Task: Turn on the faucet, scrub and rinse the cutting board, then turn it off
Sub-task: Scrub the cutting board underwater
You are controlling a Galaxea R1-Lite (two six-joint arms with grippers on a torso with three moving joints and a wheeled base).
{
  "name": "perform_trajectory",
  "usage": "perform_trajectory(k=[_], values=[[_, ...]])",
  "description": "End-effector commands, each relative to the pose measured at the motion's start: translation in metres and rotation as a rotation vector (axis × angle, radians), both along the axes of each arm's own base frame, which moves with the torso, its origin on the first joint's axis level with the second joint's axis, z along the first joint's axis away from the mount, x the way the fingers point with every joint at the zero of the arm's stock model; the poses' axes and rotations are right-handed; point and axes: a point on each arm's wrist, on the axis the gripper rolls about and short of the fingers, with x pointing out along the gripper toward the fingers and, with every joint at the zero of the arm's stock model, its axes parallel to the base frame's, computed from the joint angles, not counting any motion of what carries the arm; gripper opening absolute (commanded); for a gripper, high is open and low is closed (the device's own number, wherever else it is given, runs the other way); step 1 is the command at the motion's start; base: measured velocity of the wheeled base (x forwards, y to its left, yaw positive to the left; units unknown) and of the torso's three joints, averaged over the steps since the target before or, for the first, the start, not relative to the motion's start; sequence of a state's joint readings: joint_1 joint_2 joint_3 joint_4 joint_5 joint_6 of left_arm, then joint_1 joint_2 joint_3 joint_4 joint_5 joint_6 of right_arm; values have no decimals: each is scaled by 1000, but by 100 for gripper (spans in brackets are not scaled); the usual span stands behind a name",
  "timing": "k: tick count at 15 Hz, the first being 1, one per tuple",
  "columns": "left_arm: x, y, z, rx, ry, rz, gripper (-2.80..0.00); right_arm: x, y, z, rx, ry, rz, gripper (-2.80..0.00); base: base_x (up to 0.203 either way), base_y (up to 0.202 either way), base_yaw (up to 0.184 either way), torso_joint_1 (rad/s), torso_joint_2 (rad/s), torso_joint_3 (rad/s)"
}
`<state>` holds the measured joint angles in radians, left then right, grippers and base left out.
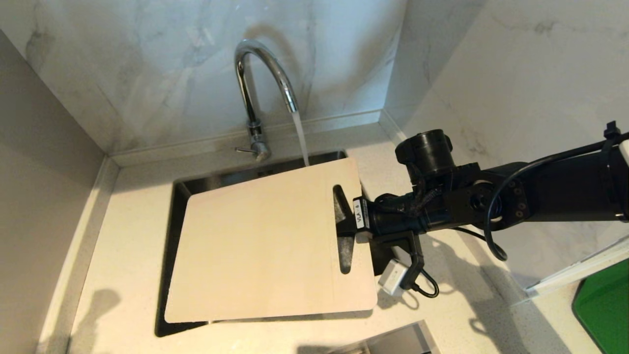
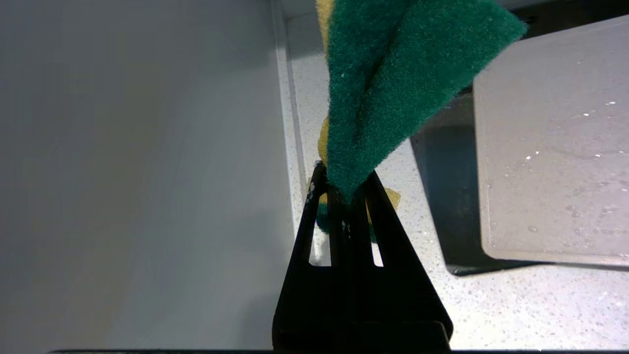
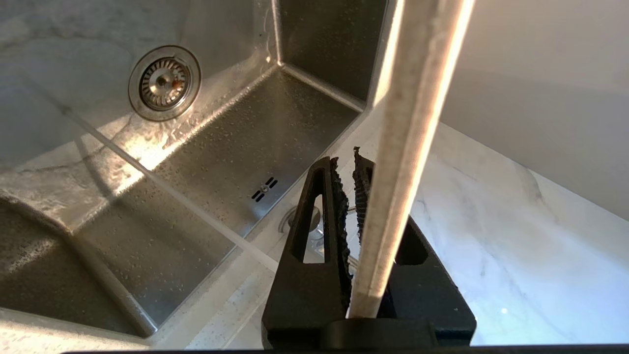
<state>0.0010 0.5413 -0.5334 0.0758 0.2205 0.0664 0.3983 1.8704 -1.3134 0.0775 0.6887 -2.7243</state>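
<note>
The cutting board [image 1: 265, 241] hangs over the sink [image 1: 169, 246] with water from the faucet [image 1: 255, 98] falling past its far edge. The right gripper [image 3: 350, 189] has its fingers clenched on the board's handle end. Beside the sink above the bench [image 2: 491, 305], the left gripper [image 2: 344, 196] fingers pinch a green-and-yellow sponge [image 2: 388, 73] tight.

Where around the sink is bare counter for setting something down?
Bare counter lies between the sink and the left wall, plus a strip before the sink. The basin is crowded: the cutting board covers it, right gripper beside it.
</note>
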Motion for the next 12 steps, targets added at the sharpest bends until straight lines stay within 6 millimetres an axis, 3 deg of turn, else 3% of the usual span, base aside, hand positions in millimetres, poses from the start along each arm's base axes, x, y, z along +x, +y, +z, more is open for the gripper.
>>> perform_trajectory(k=[1,6,12], values=[[19,2,7,0,61,48,-280,-1,0,0,-2,-12,11,-280,0,0,0,0,0,0],[46,6,21,-8,111,107,-280,0,0,0,38,-26,-9,-280,0,0,0,0,0,0],[120,30,44,-28,128,130,-280,1,1,0,60,-28,-18,-280,0,0,0,0,0,0]])
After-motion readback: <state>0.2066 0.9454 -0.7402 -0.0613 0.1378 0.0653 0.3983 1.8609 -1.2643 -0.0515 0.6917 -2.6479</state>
